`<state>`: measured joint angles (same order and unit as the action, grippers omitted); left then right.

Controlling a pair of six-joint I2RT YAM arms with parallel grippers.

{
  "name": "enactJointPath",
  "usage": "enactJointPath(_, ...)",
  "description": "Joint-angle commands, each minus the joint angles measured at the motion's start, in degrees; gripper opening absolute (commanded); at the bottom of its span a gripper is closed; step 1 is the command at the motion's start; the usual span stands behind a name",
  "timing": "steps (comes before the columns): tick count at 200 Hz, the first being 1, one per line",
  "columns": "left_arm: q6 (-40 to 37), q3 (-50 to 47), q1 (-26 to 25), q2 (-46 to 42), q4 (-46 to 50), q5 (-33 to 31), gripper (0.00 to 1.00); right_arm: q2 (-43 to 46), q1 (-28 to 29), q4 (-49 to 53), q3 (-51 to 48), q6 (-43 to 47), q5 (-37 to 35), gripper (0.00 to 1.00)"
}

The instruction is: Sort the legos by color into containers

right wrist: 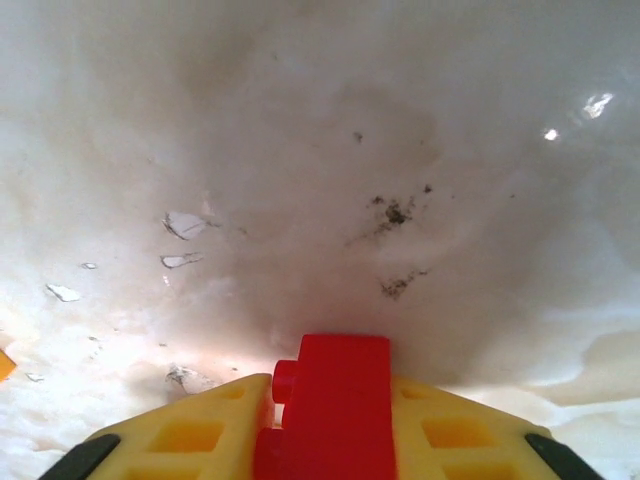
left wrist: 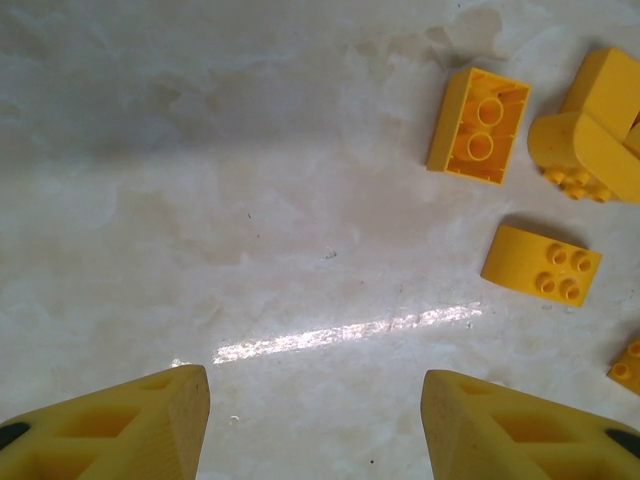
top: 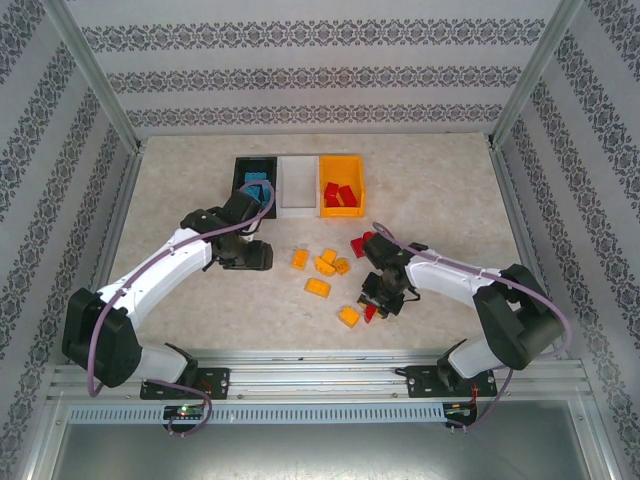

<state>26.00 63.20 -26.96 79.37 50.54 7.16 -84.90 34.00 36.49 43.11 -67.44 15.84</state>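
Several yellow legos (top: pixel 318 288) lie loose mid-table; in the left wrist view they are an upturned brick (left wrist: pixel 479 125), a rounded cluster (left wrist: pixel 590 130) and a studded brick (left wrist: pixel 541 263). My left gripper (top: pixel 255 255) (left wrist: pixel 315 430) hovers open over bare table to their left, nothing between its fingers. My right gripper (top: pixel 383 300) (right wrist: pixel 332 420) is shut on a red lego (right wrist: pixel 340 370) low over the table, beside a yellow brick (top: pixel 348 316). Another red lego (top: pixel 360 243) lies behind the right gripper.
Three containers stand in a row at the back: black (top: pixel 240 172) holding blue legos, white (top: pixel 298 185), and yellow (top: pixel 342 165) holding red legos. Patterned walls and metal posts enclose the table. The tabletop under the right gripper is scuffed.
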Motion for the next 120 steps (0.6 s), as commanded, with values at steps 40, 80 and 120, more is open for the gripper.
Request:
enactJointPath(40, 1.9, -1.2, -6.5, -2.9, -0.2, 0.3, 0.59, -0.4, -5.4, 5.4, 13.6, 7.4, -3.3, 0.26)
enactJointPath(80, 7.2, -5.6, -12.5, -5.7, -5.5, 3.1, 0.68, -9.0, -12.7, 2.5, 27.8, 13.3, -1.1, 0.26)
enactJointPath(120, 12.7, -10.1, -15.1, -8.9, -9.4, 6.2, 0.77, -22.8, -15.7, 1.3, 44.6, 16.4, 1.3, 0.28)
